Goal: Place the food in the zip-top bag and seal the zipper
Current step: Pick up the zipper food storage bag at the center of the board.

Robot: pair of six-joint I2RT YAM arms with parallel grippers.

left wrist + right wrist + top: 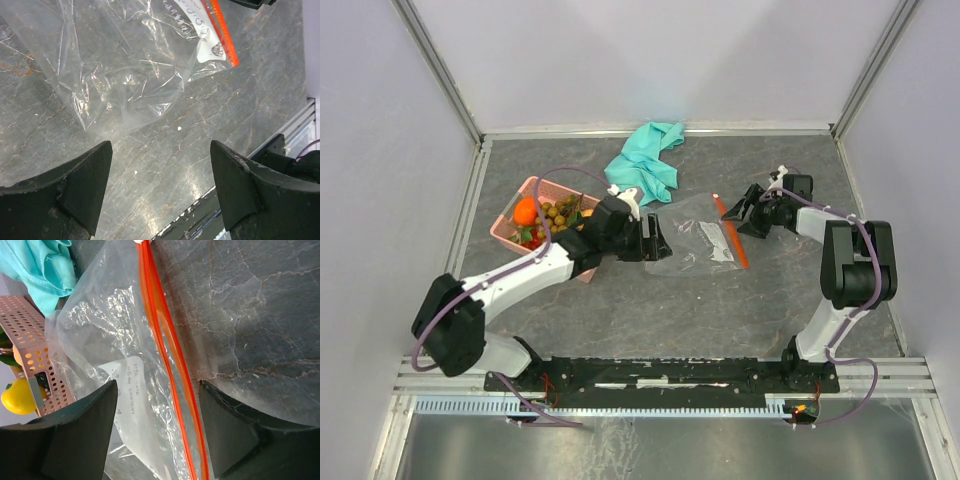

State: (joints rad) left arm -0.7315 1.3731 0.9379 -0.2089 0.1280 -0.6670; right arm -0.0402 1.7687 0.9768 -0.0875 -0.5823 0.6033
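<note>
Closest in are the dark fingers of the left gripper [160,150], spread wide above bare table [720,310], with the crumpled closed end of the zip-top bag [125,60] lying just beyond their tips and nothing between them. From where I stand the bag looks empty and flat on the table, in the gap between the two arms. The right gripper [157,390] is spread too, its fingers either side of the zipper [160,335]; I cannot tell whether they touch the plastic. I also cannot tell whether the strip's two orange lines are pressed together. The food [548,212] is all in the pink basket [510,222], just left of the bag and partly behind the left arm, and a teal cloth [648,165] lies beyond. I would say the job is barely begun and the step in hand is getting the mouth open. To do that well, the right fingers should come down on one lip only, just inside the strip, not on both layers. The left should pin the bag's far end so the slippery film cannot slide or bunch up as the lip is lifted.
</note>
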